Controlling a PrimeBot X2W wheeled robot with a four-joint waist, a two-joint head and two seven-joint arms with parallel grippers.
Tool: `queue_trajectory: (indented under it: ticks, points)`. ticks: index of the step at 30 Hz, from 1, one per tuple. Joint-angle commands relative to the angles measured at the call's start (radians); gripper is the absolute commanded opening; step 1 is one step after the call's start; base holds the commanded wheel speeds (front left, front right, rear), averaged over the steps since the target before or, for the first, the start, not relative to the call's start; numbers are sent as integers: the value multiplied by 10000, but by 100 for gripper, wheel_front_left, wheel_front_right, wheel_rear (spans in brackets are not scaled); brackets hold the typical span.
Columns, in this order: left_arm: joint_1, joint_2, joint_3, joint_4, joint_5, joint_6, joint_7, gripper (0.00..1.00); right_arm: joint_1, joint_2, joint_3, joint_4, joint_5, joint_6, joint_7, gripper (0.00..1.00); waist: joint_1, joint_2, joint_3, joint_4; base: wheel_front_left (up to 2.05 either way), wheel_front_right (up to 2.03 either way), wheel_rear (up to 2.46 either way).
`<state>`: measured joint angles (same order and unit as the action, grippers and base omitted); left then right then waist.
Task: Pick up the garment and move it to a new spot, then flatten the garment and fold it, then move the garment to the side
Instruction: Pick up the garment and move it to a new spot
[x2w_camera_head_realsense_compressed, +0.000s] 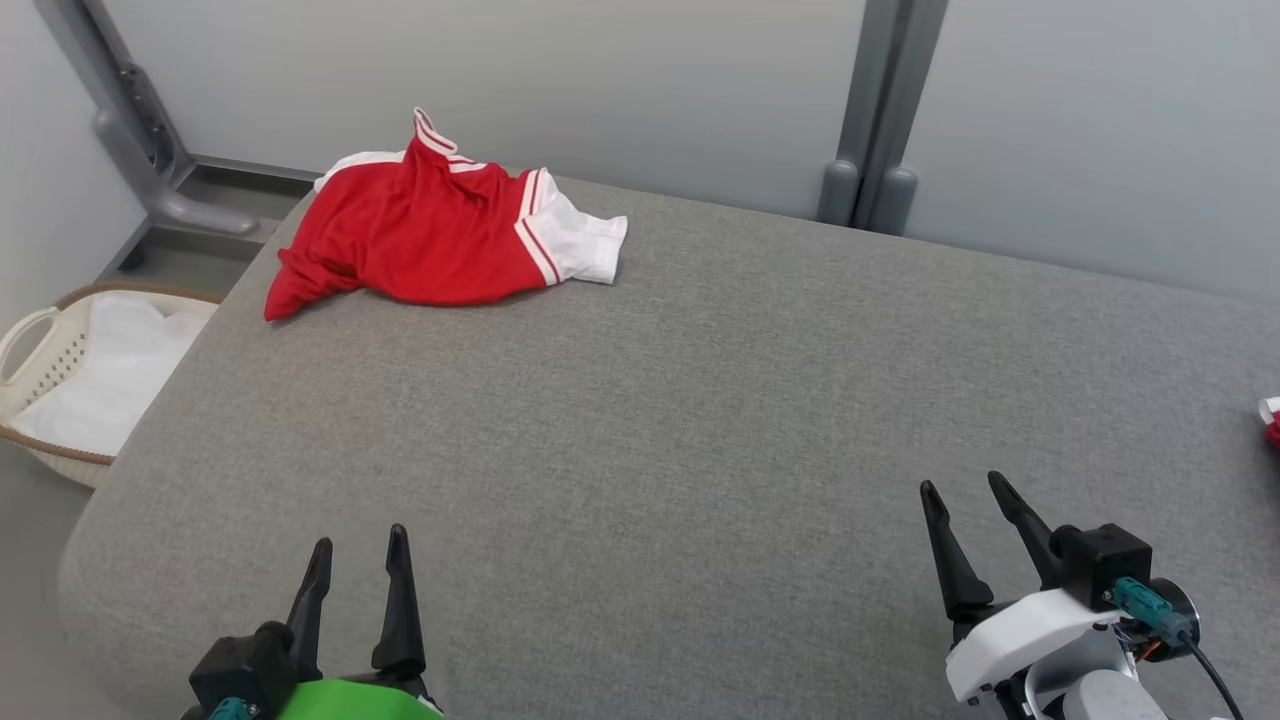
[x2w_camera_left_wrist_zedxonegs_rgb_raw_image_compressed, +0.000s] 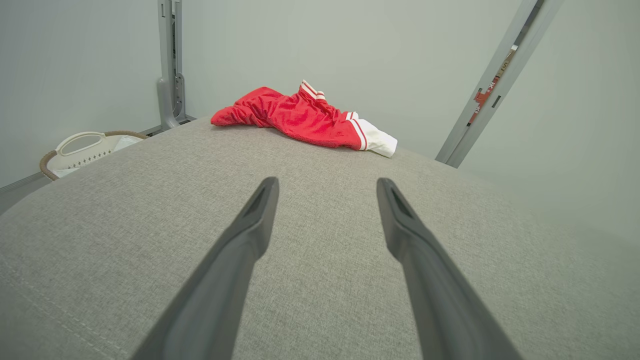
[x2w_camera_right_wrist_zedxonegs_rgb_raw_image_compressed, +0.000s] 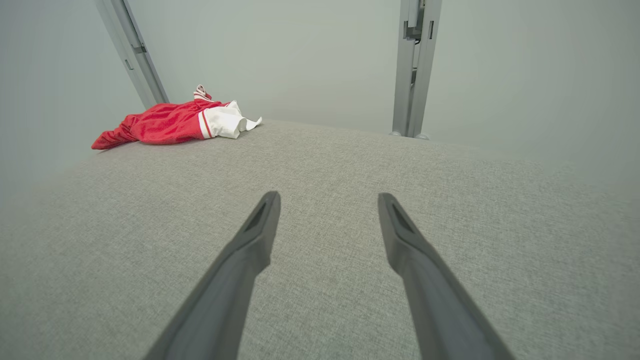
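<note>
Garment (x2w_camera_head_realsense_compressed: 420, 235): red with white striped trim and a white sleeve end. Lies bunched and creased at the far left of the counter (x2w_camera_head_realsense_compressed: 700, 400), close to the far edge. One striped edge poking up at the top of the heap, white sleeve end pointing right, a red tail trailing toward the left edge. Not flattened, not folded.

Counter: grey woven fabric cover, rounded near-left corner.

Left gripper (x2w_camera_head_realsense_compressed: 360, 538): near left, low over the counter, pointing toward the far side. Fingers (x2w_camera_left_wrist_zedxonegs_rgb_raw_image_compressed: 235, 260) spread wide, grey fabric showing between them. Well apart from the garment, which sits far ahead and slightly left in the left wrist view.

Right gripper (x2w_camera_head_realsense_compressed: 962, 482): near right, also low over the counter, tilted a little to the left. Fingers spread wide here too, holding no cloth. Garment far off to the left in the right wrist view, well apart from the tips.

Basket (x2w_camera_head_realsense_compressed: 40, 360): pale perforated plastic with a brown rim, on the floor just off the left edge of the counter. White cloth (x2w_camera_head_realsense_compressed: 110, 370) inside.

Red-and-white scrap (x2w_camera_head_realsense_compressed: 1272, 420): barely visible at the far right edge of the head view, cut off by the frame; cannot tell what it is.

Behind the counter: pale grey wall (x2w_camera_head_realsense_compressed: 600, 80) with two grey posts (x2w_camera_head_realsense_compressed: 880, 110), one far left, one right of centre.
</note>
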<state>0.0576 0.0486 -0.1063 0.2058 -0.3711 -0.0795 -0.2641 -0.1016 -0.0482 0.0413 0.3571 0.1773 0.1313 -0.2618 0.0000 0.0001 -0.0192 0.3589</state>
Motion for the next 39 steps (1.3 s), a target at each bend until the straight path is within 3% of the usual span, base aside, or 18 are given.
queue_trajectory:
  ticks: [1, 11, 18, 21, 29, 34, 39]
  points:
    - [88, 35, -2, -25, -16, -18, -1, 100, 19, -42, -13, -2, 24, -11, -47, 100, 0, -1, 5, 500, 0, 0, 0]
    - [121, 35, 10, -152, -24, 86, -3, 100, -30, -43, -10, -138, -140, -11, -46, 100, 0, -1, 143, 527, 0, 0, 0]
    - [-894, 151, 415, -776, 211, -116, -1, 100, -387, -45, -101, -450, -585, -11, -47, 100, 0, -1, 871, 35, 0, 0, 0]
    - [-1712, 553, 548, -1151, 423, -232, -1, 100, -608, -45, -152, -580, -770, -11, -47, 100, 0, -1, 1185, -277, 0, 0, 0]
    - [-5299, 2554, 1383, -1647, 233, -396, 863, 100, -1294, -45, -35, -923, -1274, -11, -47, 100, 0, -1, 2213, -1472, 0, 0, 0]
    - [-7232, 3628, 1602, -777, -157, -446, 1746, 100, -1642, -43, -7, -1304, -1542, -11, -46, 100, 0, -1, 3067, -2273, 0, 0, 0]
    - [-8634, 4275, 1485, 827, -349, -489, 2444, 100, -1916, -40, 13, -1778, -1863, -11, -46, 100, 0, -1, 3995, -2937, 0, 0, 0]
